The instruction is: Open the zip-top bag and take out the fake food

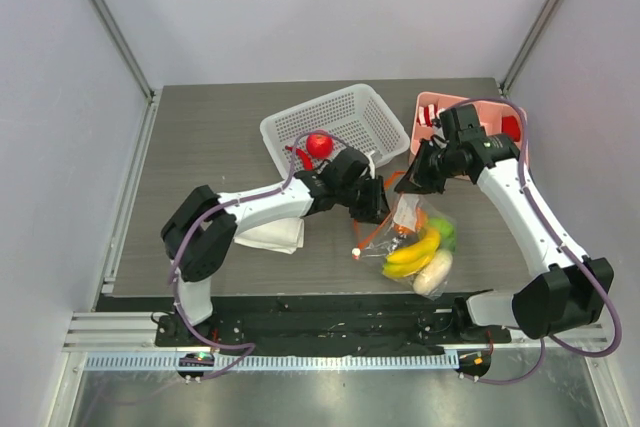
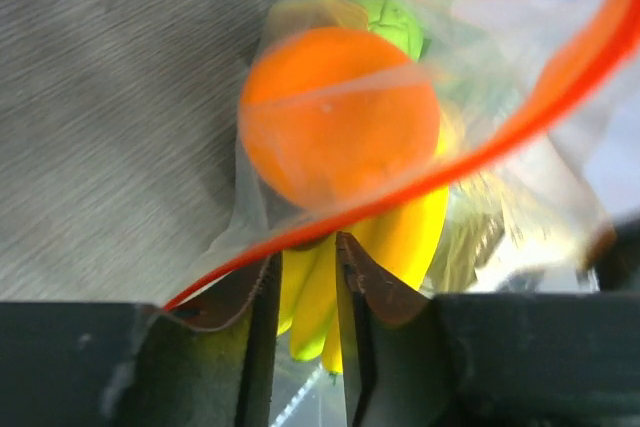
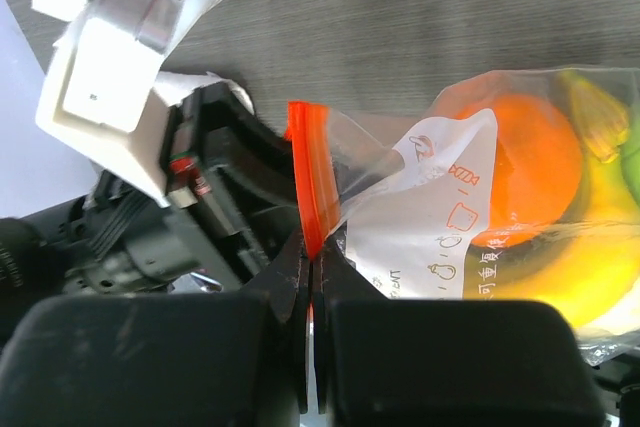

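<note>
1. Pinching the orange-red zip strip (image 3: 308, 177) of the zip-top bag (image 3: 440, 197), the right gripper (image 3: 312, 259) is clamped fully closed. Its fingertips hide the strip's lower end.
2. The left gripper (image 2: 305, 257) has its jaws slightly apart at the strip, with blurred bananas (image 2: 400, 237) showing through the gap.
3. The fake food (image 1: 415, 252) sits inside the bag on the table (image 1: 200, 147). The orange (image 2: 340, 117) half lies beside the green cabbage (image 2: 395, 17), and the white radish (image 1: 433, 272) lies lowest.
4. A red apple (image 1: 319, 143) rests in the white basket (image 1: 340, 112). The right arm covers much of the pink tray (image 1: 424, 107).
</note>
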Tool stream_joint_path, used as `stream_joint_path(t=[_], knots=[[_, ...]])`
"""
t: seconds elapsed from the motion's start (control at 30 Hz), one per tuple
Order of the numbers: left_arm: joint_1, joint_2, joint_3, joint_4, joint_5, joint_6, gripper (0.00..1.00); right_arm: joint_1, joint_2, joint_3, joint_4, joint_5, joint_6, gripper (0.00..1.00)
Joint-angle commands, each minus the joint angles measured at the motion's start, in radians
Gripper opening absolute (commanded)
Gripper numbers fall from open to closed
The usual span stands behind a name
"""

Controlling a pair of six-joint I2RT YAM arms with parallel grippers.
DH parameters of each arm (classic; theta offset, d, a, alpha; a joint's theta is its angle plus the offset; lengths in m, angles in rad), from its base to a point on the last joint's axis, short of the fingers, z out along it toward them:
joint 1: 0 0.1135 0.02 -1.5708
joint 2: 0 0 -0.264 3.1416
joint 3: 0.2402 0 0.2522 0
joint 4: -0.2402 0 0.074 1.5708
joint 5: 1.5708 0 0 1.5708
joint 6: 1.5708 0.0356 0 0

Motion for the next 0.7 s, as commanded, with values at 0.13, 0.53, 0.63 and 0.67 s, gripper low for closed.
stream_joint_path(t=[0.13,0.53,0.63,0.67], knots=[[-0.041,0.042,0.045,0.091,-0.02,-0.006,0.63,0.032,-0.054,-0.026,0.068,-0.057,0.074,0.01],[-0.035,0.099,-0.104,0.599,0.068,-0.169,0.78,0.047,-0.071,-0.142,0.134,-0.058,0.097,0.01],[-0.034,0.097,-0.176,0.808,0.082,-0.246,0.68,0.047,-0.071,-0.132,0.134,-0.069,0.114,0.01],[-0.034,0.104,-0.184,0.83,0.086,-0.257,0.69,0.049,-0.071,-0.122,0.122,-0.072,0.117,0.01]])
